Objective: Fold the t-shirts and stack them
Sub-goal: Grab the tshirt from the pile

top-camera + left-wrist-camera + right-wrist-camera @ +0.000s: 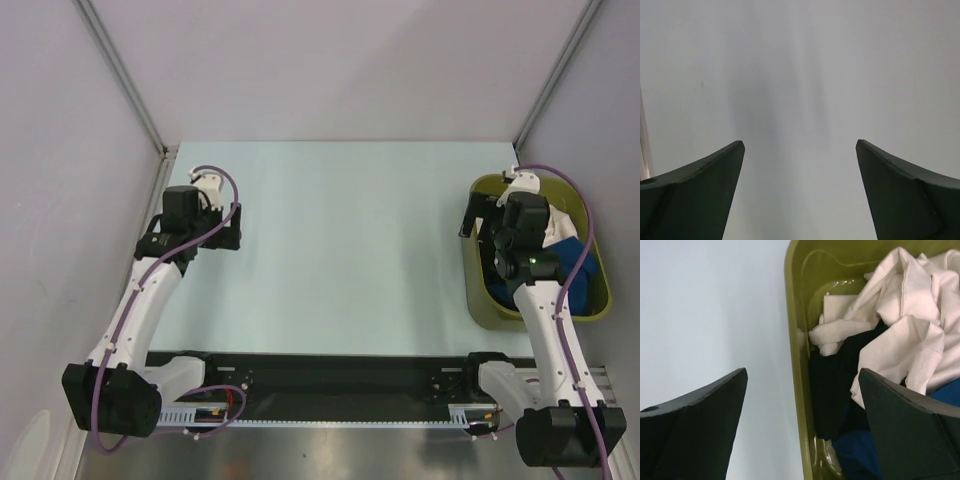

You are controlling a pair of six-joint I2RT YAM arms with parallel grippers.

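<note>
Top external view: the t-shirts (578, 262) lie heaped in the olive bin (472, 285) at the right edge of the frame; none is yet on the pale worktop (340, 240).

Right wrist view: the right fingers (900, 420) are spread wide and hold nothing. One is over bare worktop at lower left and the other over the cloth at lower right, so they straddle the bin's wall. You see a cream shirt (900, 305) crumpled on top, a black shirt (835, 385) beneath it, and a blue shirt (860, 457) lowest in the frame.

Left wrist view: the left fingers (700, 195) are likewise wide apart and empty above bare worktop.

Judged step: fetching the first shirt. Your next move likely calls for shifting the right fingers fully over the bin, lowering onto a cream fold, closing, and lifting it out to the worktop.
</note>
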